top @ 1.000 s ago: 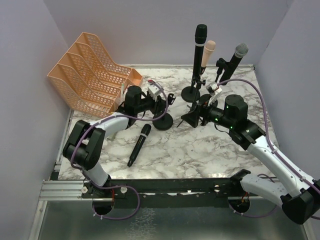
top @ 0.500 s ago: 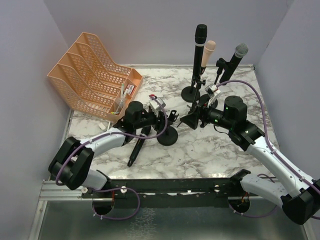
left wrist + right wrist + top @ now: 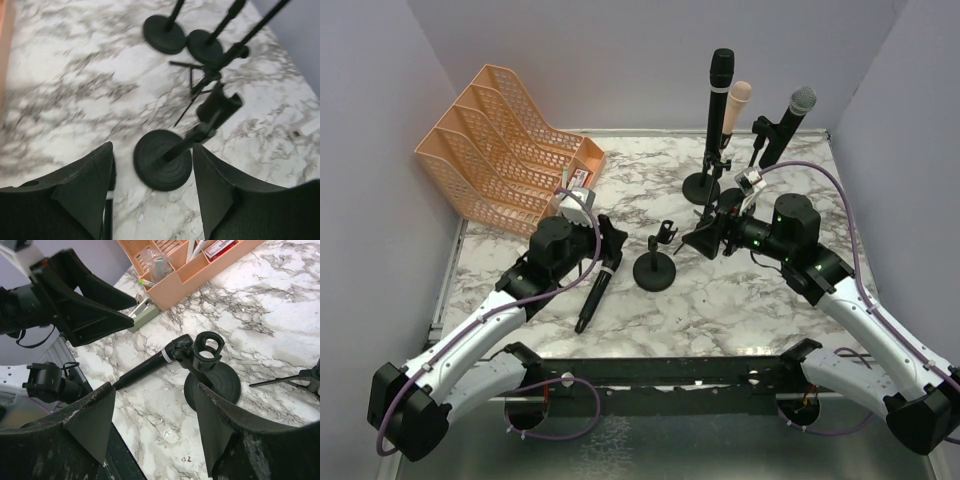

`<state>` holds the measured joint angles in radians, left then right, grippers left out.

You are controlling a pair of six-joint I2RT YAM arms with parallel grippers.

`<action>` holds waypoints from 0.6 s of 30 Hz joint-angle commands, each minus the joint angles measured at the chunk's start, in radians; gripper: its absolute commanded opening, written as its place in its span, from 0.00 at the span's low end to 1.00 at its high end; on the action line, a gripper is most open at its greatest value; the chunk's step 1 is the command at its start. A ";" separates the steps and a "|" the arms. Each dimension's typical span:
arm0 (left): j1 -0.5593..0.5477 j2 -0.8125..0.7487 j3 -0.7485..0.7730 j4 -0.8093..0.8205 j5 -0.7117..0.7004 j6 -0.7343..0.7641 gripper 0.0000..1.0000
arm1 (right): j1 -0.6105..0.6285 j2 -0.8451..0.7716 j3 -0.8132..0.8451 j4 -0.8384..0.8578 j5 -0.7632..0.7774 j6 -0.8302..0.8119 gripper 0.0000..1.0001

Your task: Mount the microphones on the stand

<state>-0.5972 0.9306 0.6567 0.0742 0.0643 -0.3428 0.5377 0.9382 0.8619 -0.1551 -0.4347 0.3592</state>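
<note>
On the marbled table [image 3: 740, 300], a ribbed round-base stand [image 3: 654, 272] crowds your black microphone [image 3: 597, 291]; left hand [image 3: 612, 243] and right hand [image 3: 700, 240] gape empty.

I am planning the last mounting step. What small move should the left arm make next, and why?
Probably lower the left gripper onto the black microphone lying near it and close. Its jaws are open and empty, and the clip of the round-base stand is empty too.

Four microphones [image 3: 721, 75] [image 3: 738, 98] [image 3: 798, 105] [image 3: 597, 292], four stands [image 3: 163, 160] [image 3: 164, 34] [image 3: 205, 46] [image 3: 210, 75], one organizer [image 3: 500, 130]
</note>
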 commanded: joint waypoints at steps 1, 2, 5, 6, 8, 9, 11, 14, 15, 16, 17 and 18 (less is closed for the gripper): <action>0.000 -0.024 0.008 -0.403 -0.277 -0.165 0.65 | 0.007 0.001 0.007 0.016 0.041 0.027 0.68; 0.000 -0.022 0.005 -0.426 -0.280 -0.183 0.66 | 0.007 0.002 0.006 0.015 0.051 0.033 0.68; 0.000 0.011 -0.014 -0.456 -0.266 -0.214 0.67 | 0.007 0.007 0.002 0.014 0.069 0.043 0.68; 0.000 0.032 -0.020 -0.464 -0.263 -0.224 0.67 | 0.007 0.008 0.001 0.014 0.074 0.045 0.68; 0.000 0.080 -0.030 -0.471 -0.247 -0.230 0.67 | 0.007 0.007 -0.005 0.013 0.082 0.051 0.68; 0.000 0.109 -0.034 -0.473 -0.238 -0.233 0.67 | 0.007 0.007 -0.008 0.012 0.086 0.053 0.68; 0.000 0.168 -0.035 -0.472 -0.218 -0.234 0.67 | 0.007 0.005 -0.013 0.010 0.096 0.056 0.68; 0.000 0.256 -0.031 -0.471 -0.206 -0.229 0.64 | 0.007 0.009 -0.016 0.004 0.107 0.058 0.68; 0.000 0.283 -0.029 -0.471 -0.205 -0.226 0.63 | 0.007 0.010 -0.017 0.003 0.110 0.058 0.68; -0.001 0.305 -0.027 -0.471 -0.205 -0.220 0.61 | 0.007 0.012 -0.016 0.002 0.111 0.058 0.68; -0.001 0.328 -0.026 -0.470 -0.204 -0.217 0.59 | 0.007 0.014 -0.015 0.003 0.113 0.059 0.68; -0.001 0.344 -0.026 -0.468 -0.202 -0.213 0.57 | 0.007 0.016 -0.015 0.000 0.112 0.058 0.68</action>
<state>-0.5961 1.2167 0.6384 -0.3687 -0.1478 -0.5571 0.5377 0.9428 0.8608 -0.1524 -0.3527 0.4068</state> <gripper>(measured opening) 0.614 0.682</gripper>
